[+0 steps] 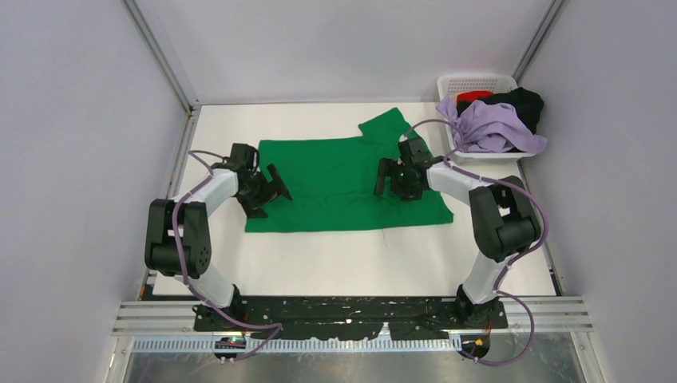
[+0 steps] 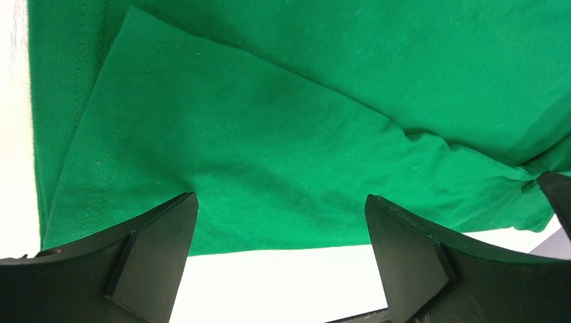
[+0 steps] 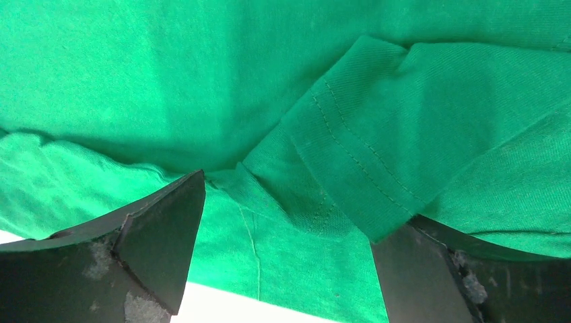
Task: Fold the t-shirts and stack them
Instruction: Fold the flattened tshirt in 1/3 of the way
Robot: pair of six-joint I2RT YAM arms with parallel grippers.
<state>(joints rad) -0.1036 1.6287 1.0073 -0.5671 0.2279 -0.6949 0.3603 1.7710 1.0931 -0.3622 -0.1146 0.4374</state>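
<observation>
**Both arms poised over the spread green shirt**

Nearest the camera, the two arm bases sat bolted at the front edge of the white table (image 1: pixel 335 263). A little farther in, the left gripper (image 1: pixel 267 195) hung over the left edge of the green t-shirt (image 1: pixel 343 179), its jaws spread wide and holding nothing. The left wrist view showed cloth between the black fingers (image 2: pixel 155 249), with a stitched hem running up the left. The right gripper (image 1: pixel 391 185) hovered over the shirt's right part, its jaws likewise wide apart and empty. Its wrist view showed a folded sleeve with a hemmed edge lying on the body of the shirt.

The green shirt lay flat across the middle of the table, one sleeve pointing towards the far edge.

At the far right corner stood a white slotted basket (image 1: pixel 479 82). A lavender t-shirt (image 1: pixel 491 128) spilled over its near rim, with a black t-shirt (image 1: pixel 527 104) behind it and a red t-shirt (image 1: pixel 473 96) just showing.
</observation>
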